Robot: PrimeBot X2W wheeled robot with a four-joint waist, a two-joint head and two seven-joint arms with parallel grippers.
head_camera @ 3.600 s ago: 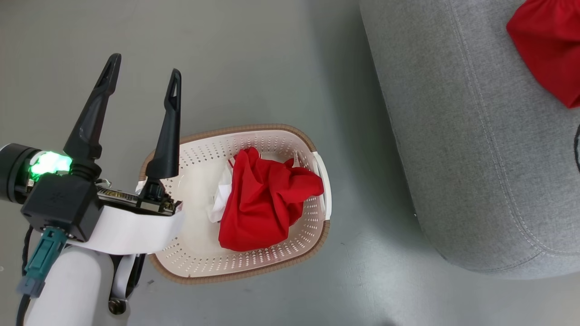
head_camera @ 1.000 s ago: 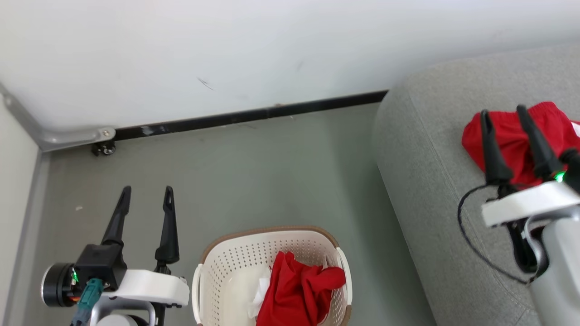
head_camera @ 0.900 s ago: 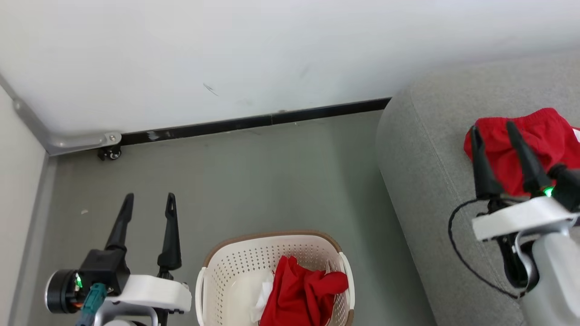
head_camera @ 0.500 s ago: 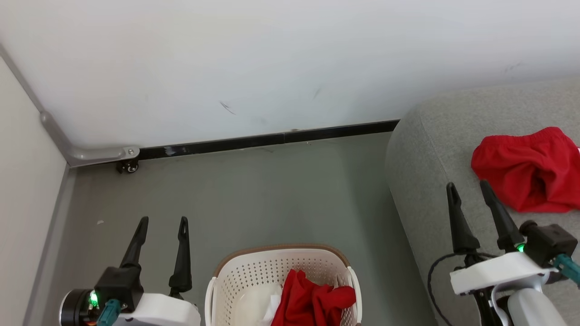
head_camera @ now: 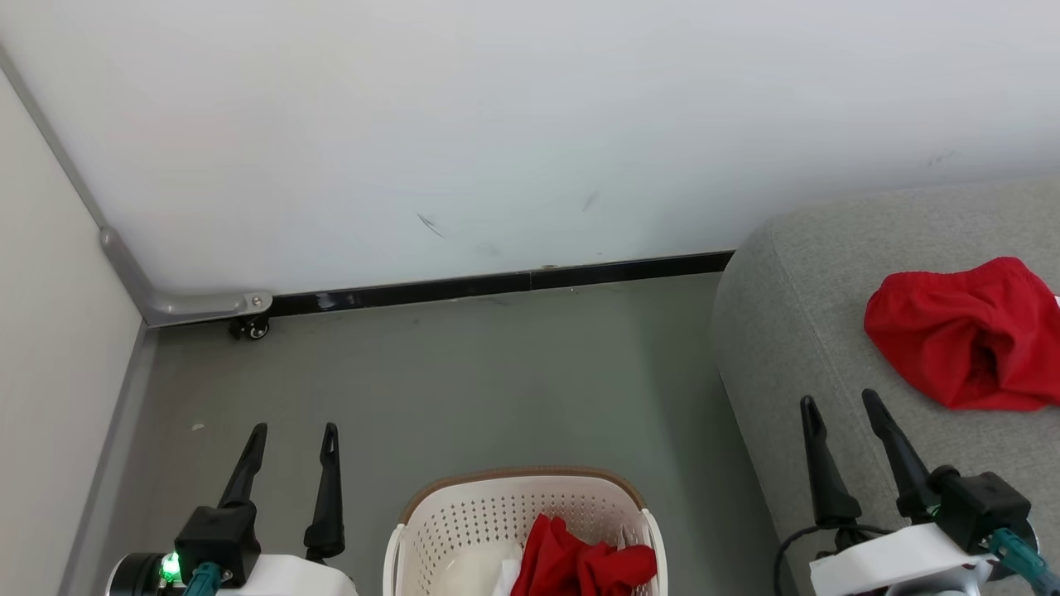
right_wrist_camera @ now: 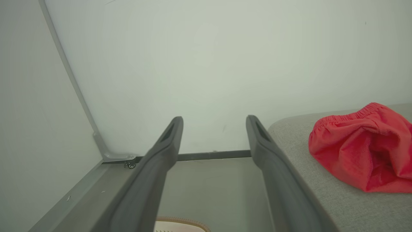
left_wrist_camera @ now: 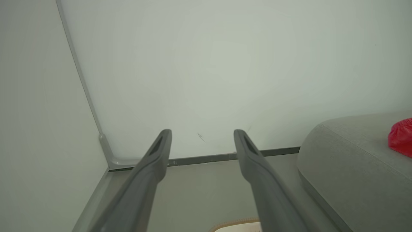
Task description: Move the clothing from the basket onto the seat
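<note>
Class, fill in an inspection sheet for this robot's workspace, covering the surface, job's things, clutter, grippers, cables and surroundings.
Surface: smooth grey floor.
Job's things: red garment lying on the grey sofa; crumpled red clothing and white fabric inside the laundry basket.
Clutter: pale speck on the floor.
Grippers: left gripper and right gripper both open, holding nothing.
Cables: black cable looping by the right wrist.
Surroundings: white wall, black skirting, small caster.
</note>
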